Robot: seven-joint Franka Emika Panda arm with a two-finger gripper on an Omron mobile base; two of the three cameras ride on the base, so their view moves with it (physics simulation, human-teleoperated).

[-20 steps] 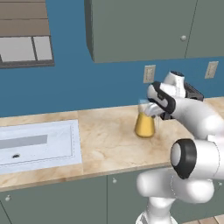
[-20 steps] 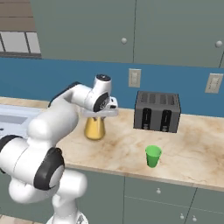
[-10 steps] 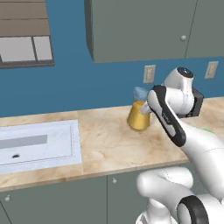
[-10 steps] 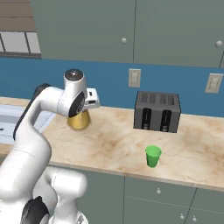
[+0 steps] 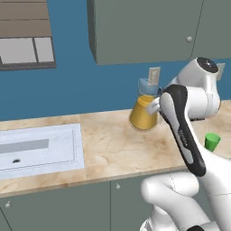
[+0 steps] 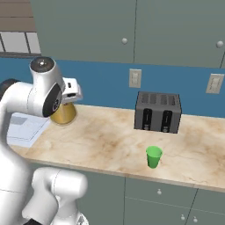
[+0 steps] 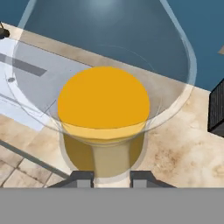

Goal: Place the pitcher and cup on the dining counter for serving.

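Cabinets, grey-green, run along the top over a blue wall; matching base cabinets sit under the marble counter, the beige-veined one that carries the sink and toaster. Sink is a white basin at the counter's left end. Arm is folded tight in front of the base, forearm crossing the right side of the left base view and the wrist turned back toward the wall.

Toaster, dark grey with four slots, stands against the wall below a wall outlet; a second outlet sits further right.

Pitcher is clear glass with a flared rim and yellow-orange liquid in the lower half. It is up off the counter, tilted slightly, roughly between sink and toaster. In the right base view only its lower body shows, behind the wrist. From the hand camera the pitcher is seen from above, rim wide and liquid surface a round orange disc.

Gripper is closed narrow on the pitcher: the tips are on either side of its handle at the bottom of the hand view.

Cup, small bright green tumbler, stands upright on the marble counter in front of the toaster, well apart from the pitcher. It also shows at the right edge of the left base view, partly behind the arm.
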